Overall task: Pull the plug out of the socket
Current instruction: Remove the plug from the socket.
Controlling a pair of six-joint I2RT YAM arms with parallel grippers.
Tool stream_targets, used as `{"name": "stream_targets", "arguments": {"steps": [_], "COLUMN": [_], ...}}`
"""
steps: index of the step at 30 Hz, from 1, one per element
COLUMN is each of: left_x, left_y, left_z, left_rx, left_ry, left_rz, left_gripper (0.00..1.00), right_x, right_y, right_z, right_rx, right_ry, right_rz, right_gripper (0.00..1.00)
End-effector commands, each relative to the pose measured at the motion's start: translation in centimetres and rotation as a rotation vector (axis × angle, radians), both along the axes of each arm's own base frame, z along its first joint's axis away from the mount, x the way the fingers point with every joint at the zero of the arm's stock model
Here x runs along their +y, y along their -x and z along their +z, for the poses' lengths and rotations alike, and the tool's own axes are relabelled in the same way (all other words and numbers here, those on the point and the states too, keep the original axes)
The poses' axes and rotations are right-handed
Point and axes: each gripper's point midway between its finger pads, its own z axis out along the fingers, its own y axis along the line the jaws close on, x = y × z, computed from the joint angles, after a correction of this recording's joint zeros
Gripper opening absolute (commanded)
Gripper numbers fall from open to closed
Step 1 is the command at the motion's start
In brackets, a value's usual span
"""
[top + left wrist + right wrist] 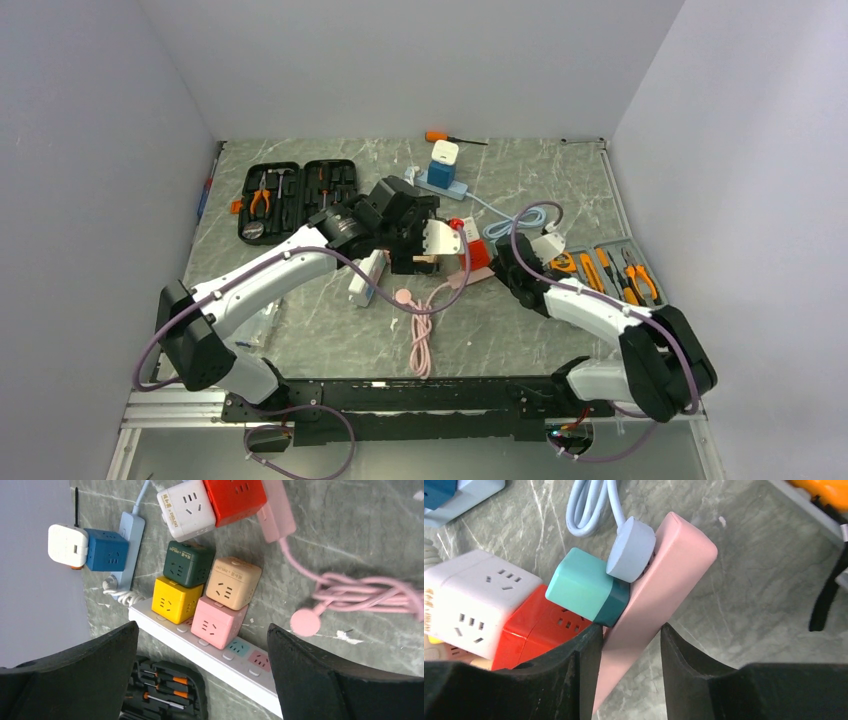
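Observation:
A pink power strip (659, 595) lies tilted between my right fingers. A round light-blue plug (630, 550) and a teal cube adapter (584, 587) sit in its sockets, next to a red cube (539, 625) and a white cube (474, 600). My right gripper (631, 630) is shut on the strip's near end; in the top view it (498, 262) sits beside the red cube (478, 254). My left gripper (202, 630) is open and empty above a white power strip (220, 665) carrying yellow (175, 597), pink (217, 622), green and beige cubes.
A black tool case (298, 198) lies at the back left and a grey tray of orange-handled tools (610, 268) at the right. A blue cube on a light-blue strip (443, 165) and an orange screwdriver (445, 137) are at the back. A pink cable (425, 335) trails forward.

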Motion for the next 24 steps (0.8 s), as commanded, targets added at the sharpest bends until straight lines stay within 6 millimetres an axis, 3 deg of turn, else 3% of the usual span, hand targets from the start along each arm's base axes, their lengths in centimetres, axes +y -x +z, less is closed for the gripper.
{"name": "stream_targets", "arguments": {"steps": [1,5,8,17,23,24], "left_x": [0.1,0.0,-1.7,-8.1,-9.8,-10.0], "left_y": [0.8,1.5,2.6,2.7,2.2,1.7], "left_z": [-0.2,0.3,0.5,-3.3,-7.9,-8.2], "left_rx": [-0.091,-0.305,-0.425,-0.403,-0.297,-0.288], "left_ry": [-0.070,-0.137,-0.110,-0.120,-0.184,-0.178], "left_rz": [-0.159,-0.387,-0.521,-0.649,-0.673,-0.656], "left_gripper": [0.99,0.99,0.99,0.99,0.99,0.99], "right_x": [-1.0,-0.6,0.5,1.9,0.9,0.7], "right_y": [1.2,2.1,1.8,1.7,2.9,3.2], "right_z": [1.3,1.9,3.5,6.1,3.9,3.4], "right_rx": [-0.013,-0.059,-0.136,-0.203,-0.111,-0.087], "right_ry": [0.078,0.062,0.038,0.071,0.090,0.093], "right_rz": [0.077,0.164,0.243,0.380,0.359,0.352], "right_gripper": [0.00,0.00,0.00,0.00,0.00,0.08]}}
